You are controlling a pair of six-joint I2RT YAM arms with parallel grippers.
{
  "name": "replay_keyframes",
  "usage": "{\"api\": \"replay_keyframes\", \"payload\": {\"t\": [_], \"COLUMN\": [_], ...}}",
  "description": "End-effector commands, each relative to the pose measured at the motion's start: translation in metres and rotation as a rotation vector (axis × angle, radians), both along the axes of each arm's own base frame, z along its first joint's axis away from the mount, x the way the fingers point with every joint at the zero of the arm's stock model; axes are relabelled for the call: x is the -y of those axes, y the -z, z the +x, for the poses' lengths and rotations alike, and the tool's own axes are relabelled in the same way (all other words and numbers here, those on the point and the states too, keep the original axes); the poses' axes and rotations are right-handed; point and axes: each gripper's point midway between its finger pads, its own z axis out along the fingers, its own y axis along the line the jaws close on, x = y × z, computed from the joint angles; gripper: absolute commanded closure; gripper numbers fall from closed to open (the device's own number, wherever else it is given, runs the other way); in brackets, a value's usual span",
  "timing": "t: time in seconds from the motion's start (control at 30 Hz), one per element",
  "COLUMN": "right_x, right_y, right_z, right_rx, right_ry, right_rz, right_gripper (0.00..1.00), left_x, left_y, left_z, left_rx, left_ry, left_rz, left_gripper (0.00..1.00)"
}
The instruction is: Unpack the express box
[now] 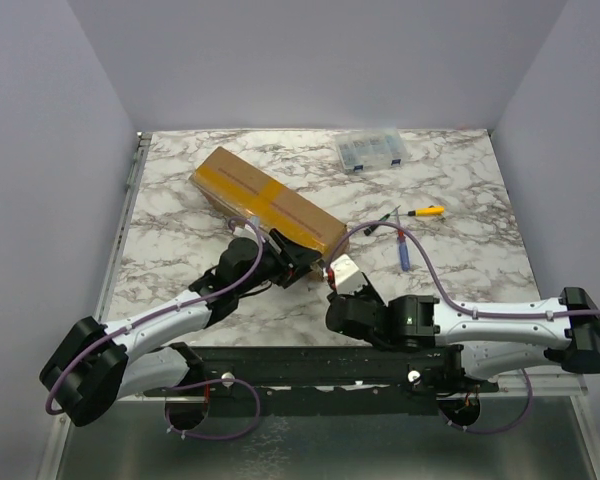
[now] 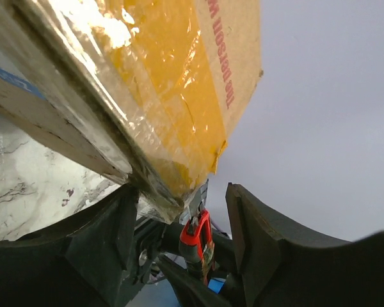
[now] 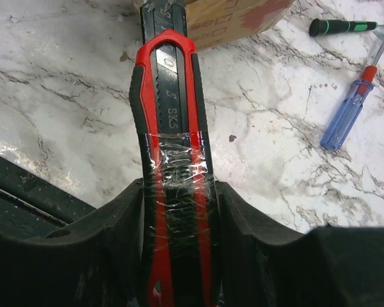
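The express box (image 1: 268, 199) looks stiff, light, tape-slick; brace its near end, where the left gripper (image 2: 179, 192) gapes half-open; the right gripper (image 3: 179, 188) clamps the utility knife (image 3: 169, 83).

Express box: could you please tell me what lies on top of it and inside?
Yellowish tape runs along the top seam of the express box. Its flaps are closed, so anything inside is hidden.

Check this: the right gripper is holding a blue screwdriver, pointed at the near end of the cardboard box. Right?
Wrong tool. The right gripper holds a red-and-black utility knife, pointed at the near end of the cardboard box; the right wrist view shows it.
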Motion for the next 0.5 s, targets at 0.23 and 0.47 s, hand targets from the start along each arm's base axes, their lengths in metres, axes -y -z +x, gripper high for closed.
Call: {"api": "replay_keyframes", "payload": {"t": [0.23, 0.47], "right_x": [-0.056, -0.035], "right_y": [0.014, 0.023], "right_z": [-0.042, -0.032], "right_rx": [-0.102, -0.076], "right_ry": [-0.223, -0.112], "right_rz": [0.143, 0.082], "right_gripper": [1.0, 1.0], "left_x": [0.004, -0.009], "left_y": [-0.048, -0.072], "left_z": [0.012, 0.013], "left_rx": [0.101, 0.154], "left_ry": [-0.063, -0.103], "left_rz": [-0.077, -0.037], "left_gripper": [0.39, 0.39]}}
